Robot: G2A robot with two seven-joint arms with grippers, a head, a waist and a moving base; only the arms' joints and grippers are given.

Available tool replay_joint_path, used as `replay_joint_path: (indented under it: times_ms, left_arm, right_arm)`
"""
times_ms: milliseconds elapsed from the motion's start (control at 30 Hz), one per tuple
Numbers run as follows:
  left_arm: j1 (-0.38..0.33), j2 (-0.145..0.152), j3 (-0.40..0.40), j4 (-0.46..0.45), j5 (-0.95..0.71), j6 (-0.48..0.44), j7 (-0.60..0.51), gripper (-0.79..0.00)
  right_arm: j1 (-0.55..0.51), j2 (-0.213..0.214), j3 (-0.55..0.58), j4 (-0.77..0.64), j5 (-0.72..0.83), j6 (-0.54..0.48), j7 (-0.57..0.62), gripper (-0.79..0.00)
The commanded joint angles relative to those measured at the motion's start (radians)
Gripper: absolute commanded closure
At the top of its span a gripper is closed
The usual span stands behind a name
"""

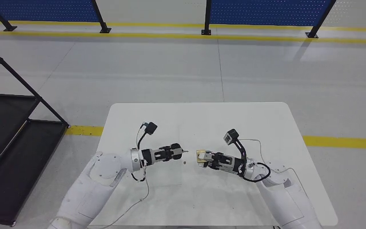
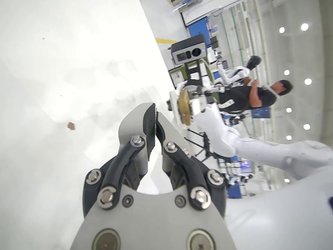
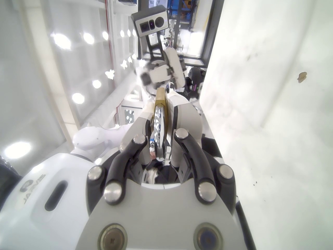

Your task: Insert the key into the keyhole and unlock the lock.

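Over the table (image 1: pixel 257 120), the right tool (image 1: pixel 206 159) grips the brass lock (image 3: pixel 159 115), facing the clenched left tool (image 2: pixel 155 111).

White-shelled arms (image 1: pixel 108 172) carry black cables (image 1: pixel 139 136), grey wrist plates (image 2: pixel 153 219), silver screws (image 2: pixel 91 176), black-linked jaws.

Brass-gold lock (image 2: pixel 184 106); plain white bench (image 1: pixel 257 120); pale grey left pincer (image 2: pixel 155 110) with black ridged pads (image 2: pixel 148 123); tiny brown speck (image 2: pixel 70 126).

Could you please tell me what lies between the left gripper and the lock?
Between the left gripper and the lock, the top view shows bare white table with one small brown speck just off the direct line.
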Motion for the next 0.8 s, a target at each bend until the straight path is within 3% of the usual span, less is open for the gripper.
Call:
replay_joint_path:
  times_ms: [0,333,500,600,767]
  left_arm:
    - [-0.006,0.001,0.010,0.007,0.135,-0.088,0.041,0.000]
    - [0.006,0.005,0.001,0.028,0.777,-0.459,0.439,0.000]
    - [0.014,0.003,0.010,0.039,1.085,-0.499,0.704,0.000]
    - [0.004,-0.001,0.025,0.077,1.181,-0.523,0.858,0.000]
    - [0.003,-0.001,0.026,0.081,1.186,-0.522,0.873,0.000]
  right_arm:
    - [0.000,0.000,0.000,0.000,0.000,0.000,0.000,0.000]
    - [0.000,0.000,0.000,0.000,0.000,0.000,0.000,0.000]
    - [0.000,0.000,0.000,0.000,0.000,0.000,0.000,0.000]
    - [0.000,0.000,0.000,0.000,0.000,0.000,0.000,0.000]
    - [0.000,0.000,0.000,0.000,0.000,0.000,0.000,0.000]
